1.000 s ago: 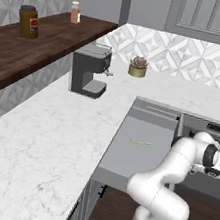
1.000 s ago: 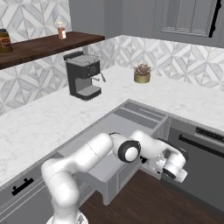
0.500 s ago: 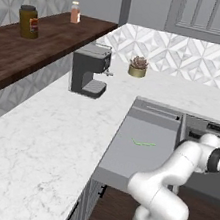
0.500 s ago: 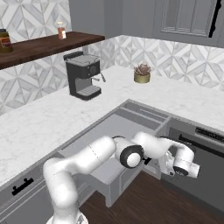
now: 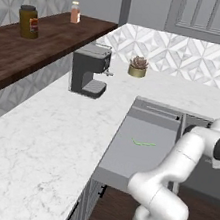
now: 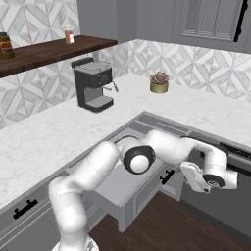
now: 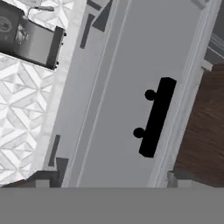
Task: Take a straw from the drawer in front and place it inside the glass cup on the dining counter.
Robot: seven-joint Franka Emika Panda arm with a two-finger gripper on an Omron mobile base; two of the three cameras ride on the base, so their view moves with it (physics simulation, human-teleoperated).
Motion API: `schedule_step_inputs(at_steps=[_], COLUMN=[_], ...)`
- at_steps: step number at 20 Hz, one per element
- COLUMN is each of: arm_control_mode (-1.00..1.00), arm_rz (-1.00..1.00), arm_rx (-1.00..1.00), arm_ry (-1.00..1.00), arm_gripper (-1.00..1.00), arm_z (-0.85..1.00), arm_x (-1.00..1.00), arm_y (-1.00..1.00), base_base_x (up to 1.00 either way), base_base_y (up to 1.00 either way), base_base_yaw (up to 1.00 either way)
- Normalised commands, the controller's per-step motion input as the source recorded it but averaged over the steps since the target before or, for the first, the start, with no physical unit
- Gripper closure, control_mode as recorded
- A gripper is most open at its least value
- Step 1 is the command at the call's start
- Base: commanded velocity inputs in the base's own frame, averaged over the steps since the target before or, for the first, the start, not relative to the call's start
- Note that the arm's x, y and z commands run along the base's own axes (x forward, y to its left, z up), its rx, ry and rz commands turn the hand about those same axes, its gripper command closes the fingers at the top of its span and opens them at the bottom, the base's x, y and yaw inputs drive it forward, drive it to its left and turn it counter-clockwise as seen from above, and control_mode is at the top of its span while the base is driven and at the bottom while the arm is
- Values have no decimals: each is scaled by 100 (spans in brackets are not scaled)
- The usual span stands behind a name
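The straw (image 5: 143, 143) lies flat on the floor of the open drawer (image 5: 123, 161), a little right of centre in the left base view, touching nothing but the grey bottom. You see the drawer pulled out from under the white marble table (image 5: 52, 133), its flat front panel toward the lower middle of the frame.

Above the drawer's far end, the table runs on to a geometric-tiled wall with grey cabinets over it. A black coffee machine (image 5: 89, 70) stands on the table at upper left of centre, and a small potted plant (image 5: 137, 67) sits near the wall beyond it. A dark wooden shelf (image 5: 48, 38) at upper left carries a brown jar (image 5: 28, 21) and a small bottle (image 5: 74, 12). The floor is dark wood.

In the right base view the white arm bends across the drawer and covers most of its inside. The end effector (image 6: 188, 175) hangs low at right of centre, off the drawer's right side and well apart from the straw. You cannot tell from these views how wide it stands.

The hand view gives you a grey cabinet front with a black bar handle (image 7: 155, 117) at centre, floorboards on the right, and the coffee machine in the upper left corner.
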Motion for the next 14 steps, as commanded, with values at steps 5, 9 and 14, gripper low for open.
schedule_step_inputs(at_steps=[5,9,14], arm_control_mode=[-100,-100,-100], arm_rz=[0,-1,-2], arm_rx=[-34,-40,-42], arm_ry=[-2,-9,-8], arm_gripper=[-100,-100,-100], arm_z=[100,100,100], arm_x=[-36,-24,-14], arm_y=[47,85,99], base_base_x=[0,0,0], base_base_y=[0,0,0], base_base_yaw=[0,0,0])
